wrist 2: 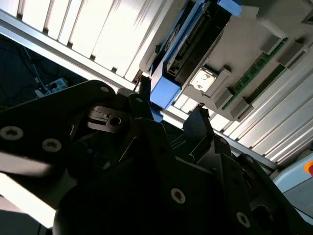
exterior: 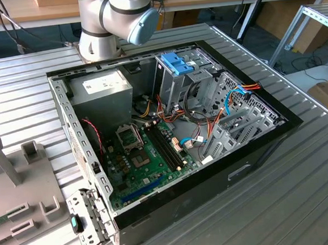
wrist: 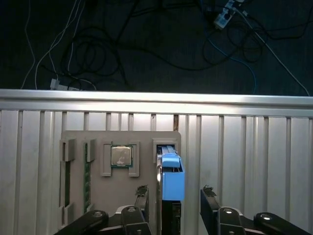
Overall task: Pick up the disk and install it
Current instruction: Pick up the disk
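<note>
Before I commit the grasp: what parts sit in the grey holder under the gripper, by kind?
disk: 1
processor chip: 1
memory sticks: 2
Total: 4

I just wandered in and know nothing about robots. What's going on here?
The robot's gripper hangs open above a grey holder, its fingers lined up either side of the disk, which stands on edge in a slot there. It has not closed on the disk. The opened computer case lies nearby on the table.
</note>
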`<state>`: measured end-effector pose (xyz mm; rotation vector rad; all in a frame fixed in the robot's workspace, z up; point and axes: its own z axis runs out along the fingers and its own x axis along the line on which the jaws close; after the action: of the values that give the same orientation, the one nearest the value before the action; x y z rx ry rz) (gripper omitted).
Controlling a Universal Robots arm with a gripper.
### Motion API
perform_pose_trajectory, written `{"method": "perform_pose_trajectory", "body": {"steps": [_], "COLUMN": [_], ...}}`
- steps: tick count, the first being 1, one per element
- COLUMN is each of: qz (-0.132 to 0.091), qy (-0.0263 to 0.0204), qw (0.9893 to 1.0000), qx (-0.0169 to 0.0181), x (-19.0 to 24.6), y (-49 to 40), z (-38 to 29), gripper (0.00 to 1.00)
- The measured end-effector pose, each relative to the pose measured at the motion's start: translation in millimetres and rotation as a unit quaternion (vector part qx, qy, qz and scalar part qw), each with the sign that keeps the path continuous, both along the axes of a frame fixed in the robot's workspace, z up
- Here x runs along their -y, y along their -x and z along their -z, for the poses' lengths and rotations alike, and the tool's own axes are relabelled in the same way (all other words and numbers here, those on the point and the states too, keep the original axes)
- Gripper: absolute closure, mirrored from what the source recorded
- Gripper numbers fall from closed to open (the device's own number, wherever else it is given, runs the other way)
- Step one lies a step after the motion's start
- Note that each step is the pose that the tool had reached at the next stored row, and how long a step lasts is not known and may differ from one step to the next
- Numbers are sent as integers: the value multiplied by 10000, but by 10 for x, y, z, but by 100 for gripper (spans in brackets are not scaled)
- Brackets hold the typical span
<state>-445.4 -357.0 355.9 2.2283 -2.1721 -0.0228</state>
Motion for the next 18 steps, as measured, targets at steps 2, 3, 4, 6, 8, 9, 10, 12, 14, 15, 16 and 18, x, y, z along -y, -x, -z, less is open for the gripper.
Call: {"method": "perform_pose_trajectory", "body": {"steps": [2,3,4,6,8,9,10,12,14,15,16,18], "qz": [0,0,0,0,0,0,0,0,0,-3,-5,-7], "qy": [0,0,0,0,0,0,0,1,1,-45,-96,-175], "qw": [10000,10000,10000,10000,10000,10000,10000,10000,10000,10000,10000,9998], "qx": [1,0,0,0,1,1,0,0,-1,1,2,8], "x": [0,0,0,0,0,0,0,0,1,3,5,14], "y": [0,0,0,0,0,0,0,0,1,6,10,28], "z": [36,51,82,142,186,204,223,255,260,265,266,279], "gripper": [46,46,46,46,46,46,46,46,46,46,46,46]}}
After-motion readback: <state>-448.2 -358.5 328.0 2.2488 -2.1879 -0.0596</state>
